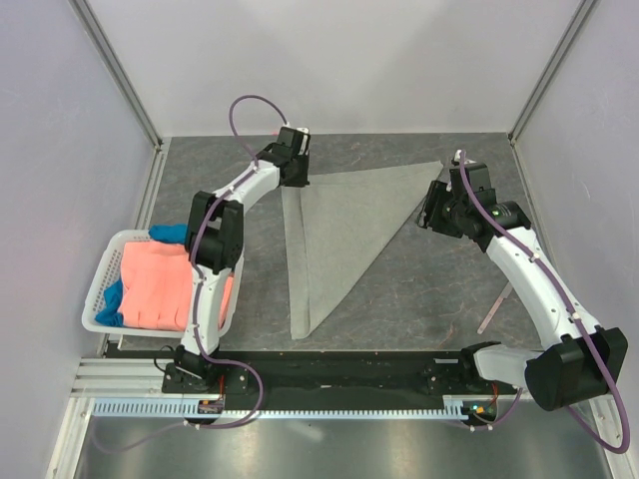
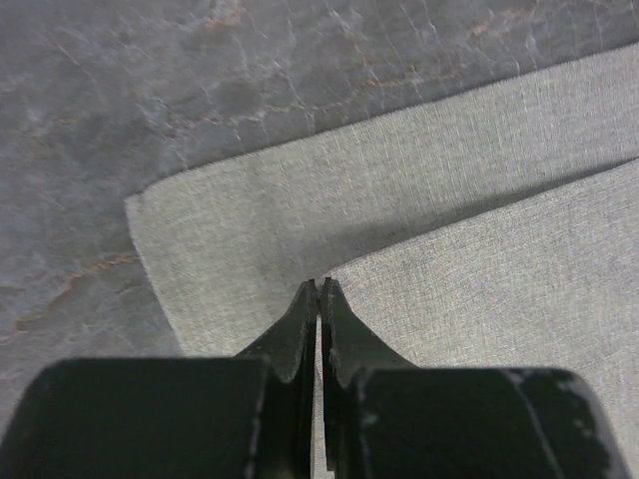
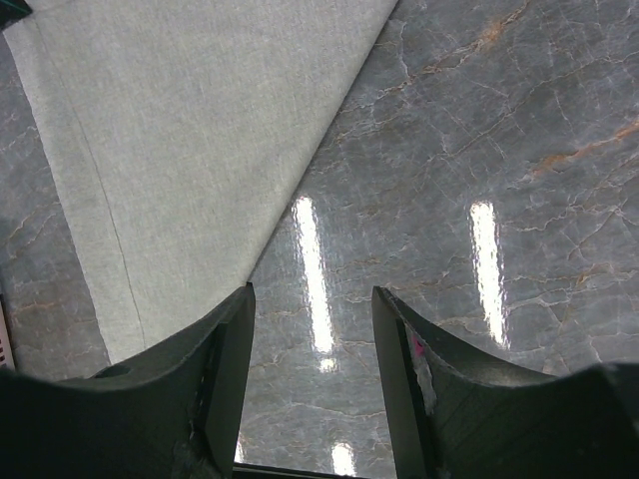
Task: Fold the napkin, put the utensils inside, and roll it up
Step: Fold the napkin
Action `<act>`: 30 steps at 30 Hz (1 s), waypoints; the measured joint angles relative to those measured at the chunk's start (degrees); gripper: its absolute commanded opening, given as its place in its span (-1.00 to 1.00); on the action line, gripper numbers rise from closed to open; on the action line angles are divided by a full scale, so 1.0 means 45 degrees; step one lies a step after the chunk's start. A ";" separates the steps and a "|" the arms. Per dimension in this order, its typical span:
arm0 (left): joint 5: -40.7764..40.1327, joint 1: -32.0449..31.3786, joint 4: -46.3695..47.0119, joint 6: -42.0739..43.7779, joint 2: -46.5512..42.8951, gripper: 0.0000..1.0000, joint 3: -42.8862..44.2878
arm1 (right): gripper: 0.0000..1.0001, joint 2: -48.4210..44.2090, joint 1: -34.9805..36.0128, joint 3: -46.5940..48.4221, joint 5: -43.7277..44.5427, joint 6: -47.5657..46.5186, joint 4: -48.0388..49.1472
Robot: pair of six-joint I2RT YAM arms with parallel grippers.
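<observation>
two arms work on one dark grey marble-pattern table [image 1: 419,289], enclosed at the back and both sides by pale wall panels [image 1: 329,60] in aluminium posts [image 1: 120,70]. ceiling lights reflect as bright streaks on the glossy surface in the right wrist view.

napkin [image 1: 344,230]: lies flat at table centre, folded into a triangle. its long edge runs from the far right corner down to a point near the arm bases. a narrow strip of the lower layer shows along the left edge.

left gripper [image 1: 296,176]: at the far left corner of the napkin. in the left wrist view the left gripper [image 2: 319,286] has its fingers pressed together on the corner of the upper layer of the napkin [image 2: 300,190], which casts a shadow on the layer below.

right gripper [image 1: 431,208]: just beside the far right corner. in the right wrist view the right gripper [image 3: 312,291] has its fingers spread apart over bare table, with the sloping edge of the napkin [image 3: 180,130] to their left.

utensil [image 1: 495,306]: a slim pinkish stick, lying on the table to the right, close beside the right arm and well apart from the napkin.

white basket [image 1: 100,289]: at the left table edge, holding a coral-orange cloth [image 1: 160,284] and a blue cloth [image 1: 170,234].

open surface: between the long edge and the utensil, and between the left edge and the basket.
</observation>
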 measured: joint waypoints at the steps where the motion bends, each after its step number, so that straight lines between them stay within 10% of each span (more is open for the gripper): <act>1: 0.0024 0.0102 -0.0024 0.0039 0.0000 -0.96 0.0112 | 0.17 0.0000 0.0000 0.0000 0.0000 0.0000 0.0000; 30: 0.0330 0.1311 -0.0520 0.0325 0.0554 -0.96 0.1282 | 0.17 0.0000 0.0000 0.0000 0.0097 0.0005 -0.0010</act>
